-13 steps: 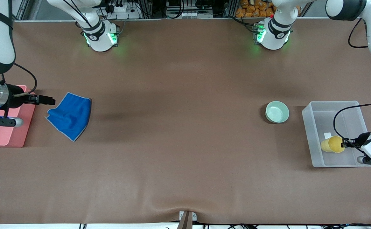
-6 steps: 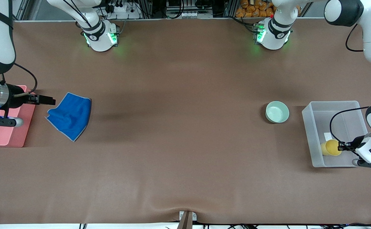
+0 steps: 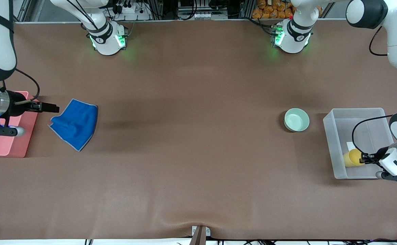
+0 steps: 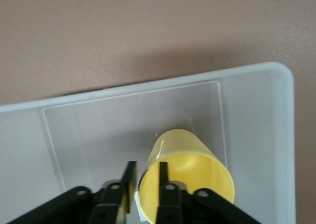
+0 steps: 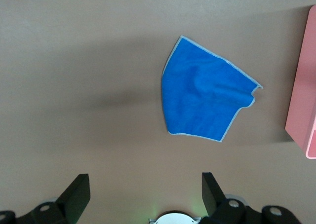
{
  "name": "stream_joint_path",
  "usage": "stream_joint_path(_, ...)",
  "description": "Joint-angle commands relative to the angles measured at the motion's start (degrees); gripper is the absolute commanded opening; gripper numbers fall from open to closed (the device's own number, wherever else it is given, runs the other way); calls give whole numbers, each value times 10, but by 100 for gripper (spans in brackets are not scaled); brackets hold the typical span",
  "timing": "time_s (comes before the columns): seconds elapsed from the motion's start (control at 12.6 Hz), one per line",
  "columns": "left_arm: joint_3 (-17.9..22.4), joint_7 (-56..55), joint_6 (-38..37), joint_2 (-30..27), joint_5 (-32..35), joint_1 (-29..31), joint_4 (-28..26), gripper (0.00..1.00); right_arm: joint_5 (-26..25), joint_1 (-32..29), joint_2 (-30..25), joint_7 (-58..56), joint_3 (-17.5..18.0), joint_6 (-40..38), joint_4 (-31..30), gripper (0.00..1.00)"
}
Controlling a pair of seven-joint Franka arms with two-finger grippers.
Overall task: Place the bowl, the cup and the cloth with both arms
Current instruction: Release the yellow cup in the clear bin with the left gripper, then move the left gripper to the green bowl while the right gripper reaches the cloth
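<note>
The yellow cup (image 3: 351, 158) lies tilted in the clear plastic bin (image 3: 331, 136), at the bin's corner nearest the front camera. My left gripper (image 3: 364, 158) is at the cup's mouth. In the left wrist view its fingers straddle the rim of the cup (image 4: 190, 169), one inside and one outside, slightly apart with a gap to the wall. The mint-green bowl (image 3: 297, 119) stands on the table beside the bin. The blue cloth (image 3: 74, 124) lies rumpled toward the right arm's end and also shows in the right wrist view (image 5: 205, 93). My right gripper (image 3: 50, 108) hovers open beside the cloth's edge.
A pink tray (image 3: 1, 146) lies at the right arm's end of the table, beside the cloth, partly under the right arm; its edge shows in the right wrist view (image 5: 301, 110). The bin (image 4: 256, 110) has a white label on its floor by the cup.
My left gripper has lowered the cup into the bin, toward the front camera, and its fingers have parted a little. The right arm, cloth and bowl have not moved.
</note>
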Motion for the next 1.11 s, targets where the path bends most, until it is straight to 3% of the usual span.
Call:
stream_joint_path(0.0, 4, 11, -10, -7, -8, -5, 14, 56, 2, -27, 48, 0, 5, 5, 6, 100)
stream_joint_path(0.32, 0, 9, -96, -64, -7, -11, 16, 57, 0, -79, 96, -11, 5, 42, -10, 100)
stream_joint_path(0.55, 3, -31, -140, -110, -8, -47, 14, 53, -20, -132, 97, -77, 5, 140, -75, 100)
stream_joint_path(0.71, -3, -83, -182, -136, -8, -63, 10, 50, -38, -152, 97, -87, 5, 153, -94, 100)
stream_joint_path(1.03, -53, -171, -206, -178, -6, -75, -46, 55, -54, -194, 124, -87, 4, 187, -112, 100)
